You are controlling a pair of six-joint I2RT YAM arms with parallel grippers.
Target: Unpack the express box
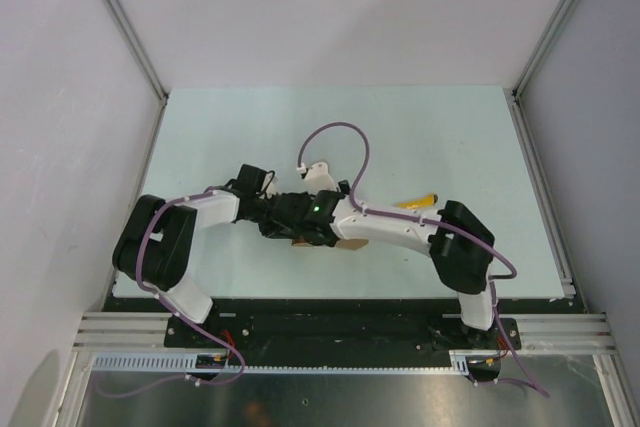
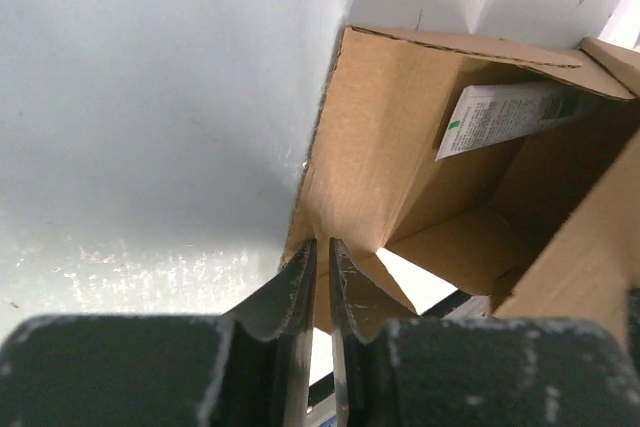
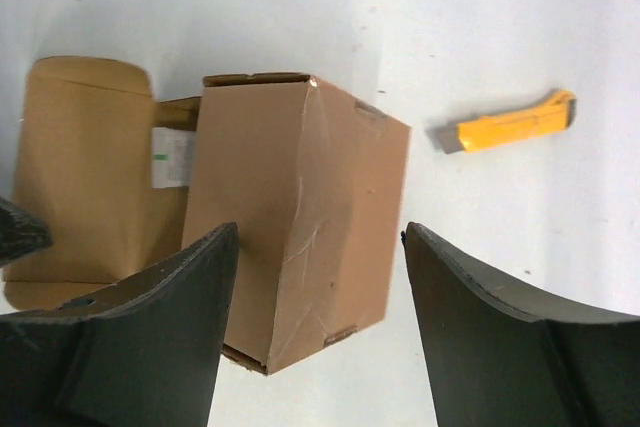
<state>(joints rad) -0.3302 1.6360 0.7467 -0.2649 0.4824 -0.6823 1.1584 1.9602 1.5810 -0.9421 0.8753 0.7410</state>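
The express box (image 3: 300, 217) is a brown cardboard box lying on the table, with one flap (image 3: 85, 167) folded out to its left. In the top view only brown bits of the express box (image 1: 350, 244) show under the two wrists. My left gripper (image 2: 322, 245) is shut on the edge of a flap at the box's open mouth. Inside lies a white packet with green print (image 2: 505, 117). My right gripper (image 3: 318, 229) is open and is held above the box. Both fingers stand clear of it.
A yellow utility knife (image 3: 510, 127) lies on the pale table right of the box, and the same utility knife (image 1: 418, 201) shows beside the right arm. White walls and metal rails (image 1: 540, 177) enclose the table on three sides.
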